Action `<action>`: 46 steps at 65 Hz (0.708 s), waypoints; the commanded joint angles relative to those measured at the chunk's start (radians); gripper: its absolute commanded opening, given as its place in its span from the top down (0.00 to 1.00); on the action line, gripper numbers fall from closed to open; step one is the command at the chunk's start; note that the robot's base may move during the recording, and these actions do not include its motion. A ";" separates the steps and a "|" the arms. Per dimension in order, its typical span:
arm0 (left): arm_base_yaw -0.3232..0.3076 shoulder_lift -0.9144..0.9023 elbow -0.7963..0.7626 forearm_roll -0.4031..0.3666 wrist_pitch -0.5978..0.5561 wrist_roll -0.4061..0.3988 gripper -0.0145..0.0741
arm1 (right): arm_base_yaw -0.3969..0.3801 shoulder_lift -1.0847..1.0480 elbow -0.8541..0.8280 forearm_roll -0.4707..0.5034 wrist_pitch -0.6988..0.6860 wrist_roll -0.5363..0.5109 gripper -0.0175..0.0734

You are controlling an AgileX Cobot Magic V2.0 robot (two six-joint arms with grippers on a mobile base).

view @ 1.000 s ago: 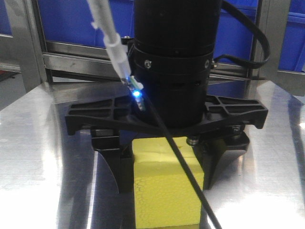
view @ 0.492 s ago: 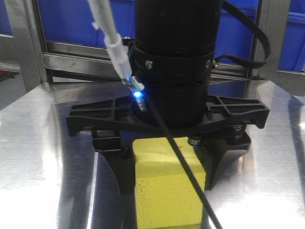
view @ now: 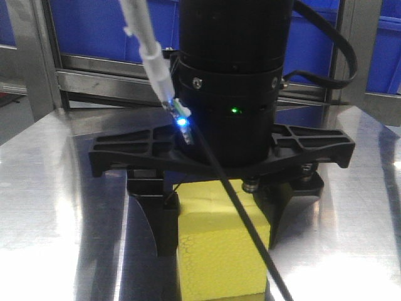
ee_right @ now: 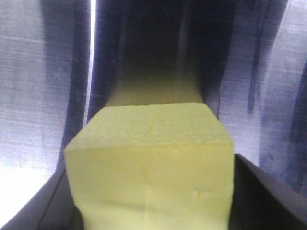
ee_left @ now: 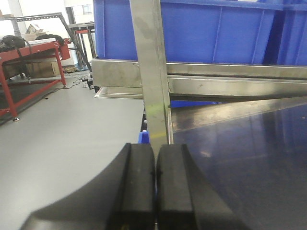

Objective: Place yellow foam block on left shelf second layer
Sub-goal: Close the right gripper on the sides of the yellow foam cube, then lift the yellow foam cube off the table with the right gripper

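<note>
The yellow foam block point(view: 216, 251) stands on a shiny metal shelf board point(view: 50, 188) at the bottom middle of the front view. My right gripper point(view: 219, 241) comes down over it from above, its two black fingers point(view: 164, 232) against the block's left and right sides, shut on it. In the right wrist view the yellow foam block point(ee_right: 148, 167) fills the space between the dark fingers of the right gripper point(ee_right: 151, 206). My left gripper point(ee_left: 155, 151) is shut with nothing in it, its pads together, and points at a steel shelf post point(ee_left: 151, 72).
Blue plastic bins point(view: 94, 25) stand behind a steel rail at the back of the board. A black cable point(view: 244, 232) hangs across the block. In the left wrist view there are blue bins point(ee_left: 216, 28) on the shelf, grey floor to the left, and a red-framed bench point(ee_left: 29, 52).
The right gripper's fingers have drawn in against the block's sides, most visibly the left one. A green light now shows on the wrist. The block stays in place.
</note>
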 commanded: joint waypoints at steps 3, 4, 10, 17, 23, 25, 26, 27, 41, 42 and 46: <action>0.001 -0.022 0.025 -0.006 -0.082 -0.005 0.68 | 0.002 -0.043 -0.021 -0.009 0.002 -0.010 0.29; 0.001 -0.022 0.025 -0.006 -0.082 -0.005 0.68 | 0.002 -0.043 -0.021 -0.009 0.004 -0.010 0.29; 0.001 -0.022 0.025 -0.006 -0.082 -0.005 0.68 | 0.002 -0.049 -0.021 -0.009 0.010 -0.010 0.29; 0.001 -0.022 0.025 -0.006 -0.082 -0.005 0.68 | -0.006 -0.071 -0.021 -0.006 0.010 -0.022 0.29; 0.001 -0.022 0.025 -0.006 -0.082 -0.005 0.68 | -0.023 -0.108 -0.021 0.007 0.010 -0.078 0.29; 0.001 -0.022 0.025 -0.006 -0.082 -0.005 0.68 | -0.033 -0.121 -0.020 0.009 0.010 -0.100 0.29; 0.001 -0.022 0.025 -0.006 -0.082 -0.005 0.68 | -0.037 -0.128 -0.019 0.011 0.009 -0.111 0.29; 0.001 -0.022 0.025 -0.006 -0.082 -0.005 0.68 | -0.042 -0.135 -0.019 0.011 0.009 -0.121 0.29; 0.001 -0.022 0.025 -0.006 -0.082 -0.005 0.68 | -0.153 -0.267 0.088 0.014 -0.037 -0.204 0.29; 0.001 -0.022 0.025 -0.006 -0.082 -0.005 0.68 | -0.163 -0.284 0.100 0.016 -0.042 -0.211 0.29; 0.001 -0.022 0.025 -0.006 -0.082 -0.005 0.68 | -0.211 -0.334 0.147 0.024 -0.063 -0.233 0.29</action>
